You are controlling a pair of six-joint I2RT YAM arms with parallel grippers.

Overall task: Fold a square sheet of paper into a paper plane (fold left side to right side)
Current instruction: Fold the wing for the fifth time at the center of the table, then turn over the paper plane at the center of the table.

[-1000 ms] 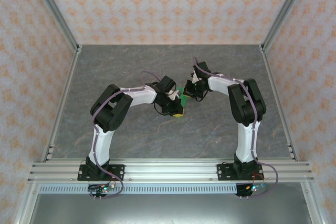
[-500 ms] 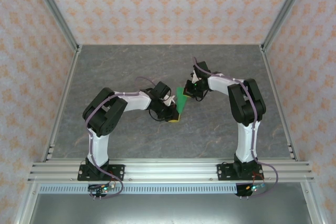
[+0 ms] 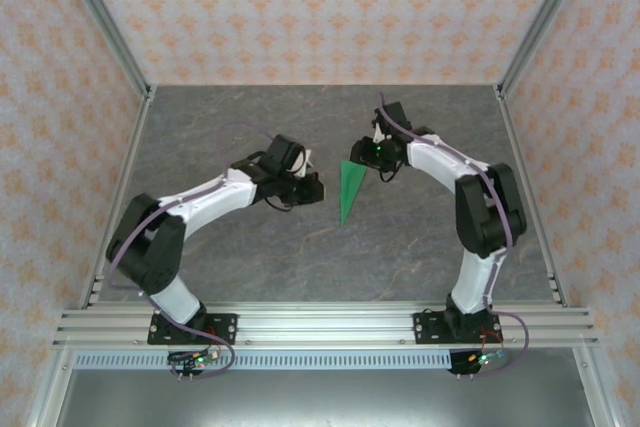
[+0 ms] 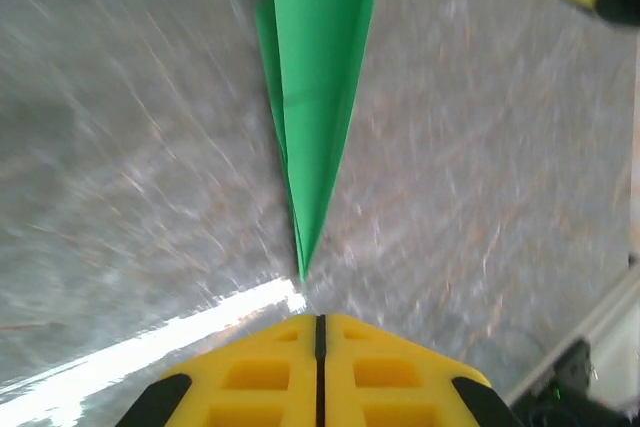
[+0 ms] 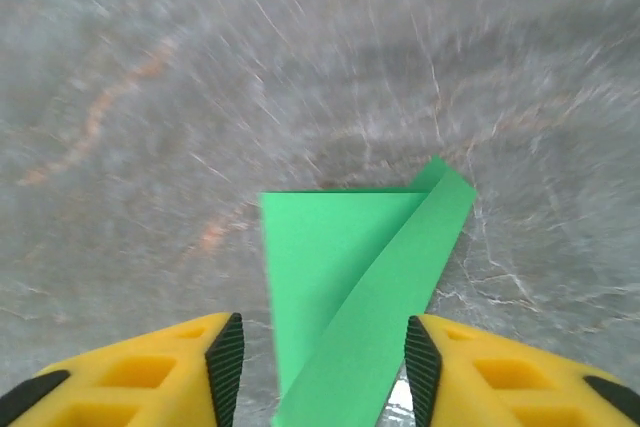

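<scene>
Here, over the grey marbled table (image 3: 240,247), the left gripper (image 3: 312,187) hovers at 9 o'clock of the paper plane (image 3: 350,187), near it but apart. Its yellow fingers (image 4: 260,372) are pressed together along a thin seam with nothing between them. From the left wrist camera, the bright green dart runs from 12 o'clock down toward those fingertips. Its sharp nose stops just short of them, and a lengthwise crease shows along its body. Seen from above, the plane lies close to the middle of the table, nose toward 6 o'clock and wide tail toward 12. At the tail, at about 1 o'clock of the plane, sits the right gripper (image 3: 368,154), its jaws standing apart. From the right wrist camera, its two yellow pads (image 5: 140,377) flank the tail at 8 o'clock and 4 o'clock in the view. The folded green paper lies on the table between them, a diagonal flap crossing it toward 1 o'clock.
</scene>
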